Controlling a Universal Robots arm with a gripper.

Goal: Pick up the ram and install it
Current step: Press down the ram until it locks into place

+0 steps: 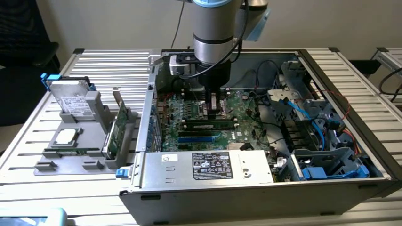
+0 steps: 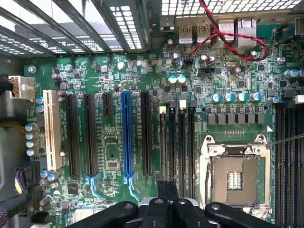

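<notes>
Over green motherboard point(image 1: 207, 122), closed jaws, thin green ram point(image 1: 209, 126) slotted

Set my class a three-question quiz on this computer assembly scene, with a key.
1. True or false: the processor socket on the motherboard is empty.
2. The gripper is: A) inside the computer case, above the motherboard; B) beside the case; C) above the floor.
3. Which silver item stands at the far end of the grey holder?
Key: 1 true; 2 A; 3 the hard drive.
</notes>
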